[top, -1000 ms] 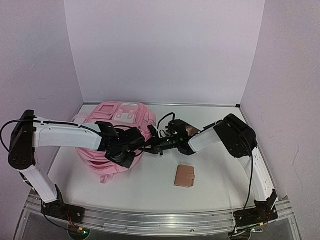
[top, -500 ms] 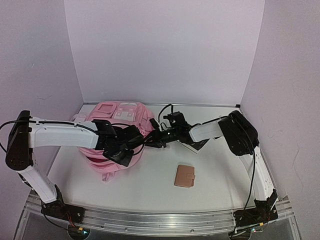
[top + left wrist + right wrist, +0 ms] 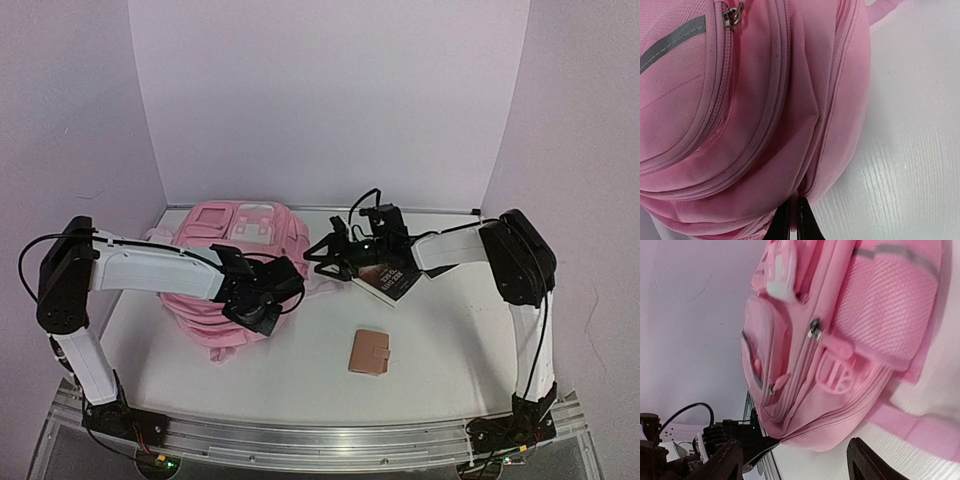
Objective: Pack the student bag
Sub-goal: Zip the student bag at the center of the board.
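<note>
The student bag (image 3: 236, 238) is a big pink backpack lying at the left middle of the table, front pockets up. My left gripper (image 3: 263, 304) is shut on the fabric at its near right edge. The left wrist view shows the black fingertips (image 3: 805, 222) pinching a seam fold of the bag (image 3: 740, 100). My right gripper (image 3: 318, 256) hangs open just right of the bag with nothing between its fingers. In the right wrist view the bag (image 3: 840, 340) lies ahead of the spread fingers (image 3: 867, 462), apart from them.
A black book (image 3: 393, 280) lies under the right arm's wrist. A small brown wallet (image 3: 370, 352) sits on the white table nearer the front. Purple walls close in the back and both sides.
My right gripper has opened and drawn back to the right, away from the bag. The left gripper keeps its hold and the bag has shifted slightly.
</note>
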